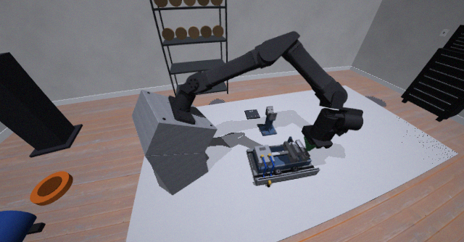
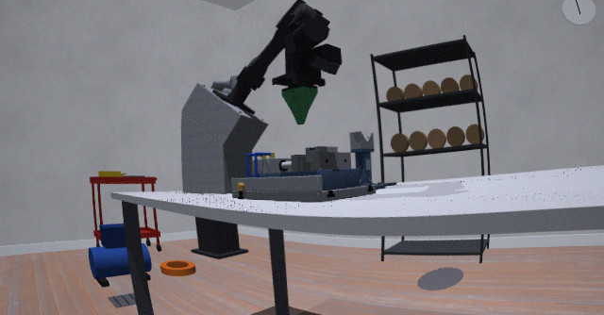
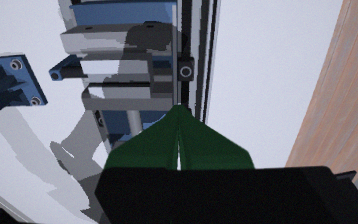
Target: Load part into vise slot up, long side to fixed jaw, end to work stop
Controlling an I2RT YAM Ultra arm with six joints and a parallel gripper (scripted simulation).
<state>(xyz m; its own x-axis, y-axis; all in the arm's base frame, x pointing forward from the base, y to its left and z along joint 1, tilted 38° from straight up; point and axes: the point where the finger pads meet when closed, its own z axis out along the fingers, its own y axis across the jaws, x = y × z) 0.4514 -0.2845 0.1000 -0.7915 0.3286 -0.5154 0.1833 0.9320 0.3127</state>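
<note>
Item, one gripper (image 1: 309, 148) (image 2: 300, 124) (image 3: 178, 112), green fingers shut narrow on nothing, above the vise (image 1: 280, 163) (image 2: 340, 178) (image 3: 125, 12); item, one part (image 3: 115, 67), apparently between the jaws, work stop (image 3: 71, 72) at nine o'clock in the wrist view. Step in hand, by judgement: final seating; next move: nudge towards the fixed jaw (image 3: 117, 40) at twelve, then the stop; contact and slot direction, cannot tell.

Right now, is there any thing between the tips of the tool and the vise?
Nothing shows there: in the exterior view, only open air separates the shut tool, higher up, from the vise.
</note>
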